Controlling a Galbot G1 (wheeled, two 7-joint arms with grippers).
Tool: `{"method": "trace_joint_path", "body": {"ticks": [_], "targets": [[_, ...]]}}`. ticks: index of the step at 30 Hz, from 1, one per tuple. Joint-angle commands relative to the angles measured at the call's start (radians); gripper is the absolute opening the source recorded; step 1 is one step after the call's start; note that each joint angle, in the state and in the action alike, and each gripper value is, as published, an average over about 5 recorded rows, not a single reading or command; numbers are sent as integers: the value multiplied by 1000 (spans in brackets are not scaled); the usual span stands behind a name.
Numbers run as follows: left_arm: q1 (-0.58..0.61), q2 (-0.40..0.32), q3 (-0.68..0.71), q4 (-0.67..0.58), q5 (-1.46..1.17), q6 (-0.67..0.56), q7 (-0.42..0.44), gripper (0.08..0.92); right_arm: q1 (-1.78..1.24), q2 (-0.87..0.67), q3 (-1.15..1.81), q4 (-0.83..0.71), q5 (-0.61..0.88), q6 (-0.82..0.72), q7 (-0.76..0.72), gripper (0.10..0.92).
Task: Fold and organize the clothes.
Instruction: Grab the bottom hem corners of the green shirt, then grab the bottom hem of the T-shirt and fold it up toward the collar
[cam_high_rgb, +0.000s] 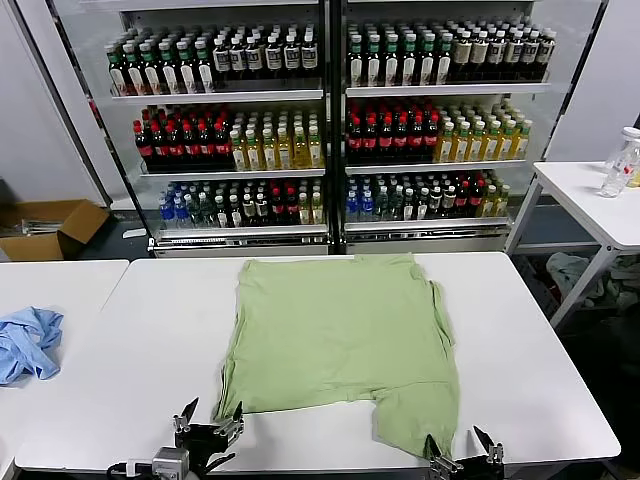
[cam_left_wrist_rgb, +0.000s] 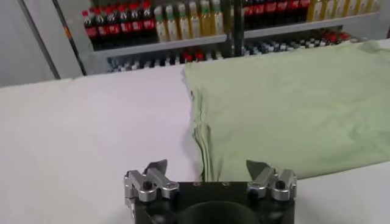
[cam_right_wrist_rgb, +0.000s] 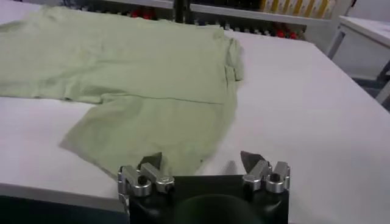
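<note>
1. Green polo shirt (cam_high_rgb: 335, 340) lies plain side up in the middle of the white table (cam_high_rgb: 540, 360); collar and chest print not visible.
2. Side edges look turned in; one flap, seemingly a sleeve, juts toward the near right edge. Judged partly folded; the lengthwise folds remain.
3. Left gripper (cam_high_rgb: 207, 425) hovers at the near edge by the shirt's left corner, jaws spread, nothing held.
4. Right gripper (cam_high_rgb: 462, 452) sits by the protruding flap, jaws apart, empty.
5. Blue garment (cam_high_rgb: 28, 342) lies apart on the neighbouring table.
</note>
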Motion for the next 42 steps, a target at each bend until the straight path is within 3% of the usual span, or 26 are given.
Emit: {"method": "trace_joint_path", "body": {"ticks": [1,11,19,29,42], "targets": [[-41,17,-2,49,-122,41,-6,626,-1,8,-26,-27,28,-28,-5,605],[-38,33,-14,41,-209,18,36,351,7,-2,-9,-24,70,-24,-27,334],[-20,61,-46,-36,-269,-48,58,125,11,-33,37,27,126,87,-49,122],[-68,111,-93,-93,-423,-92,60,83,170,-121,112,45,270,139,-26,106],[-361,189,-35,140,-523,-96,52,84,568,-245,31,-195,367,131,3,106]]}}
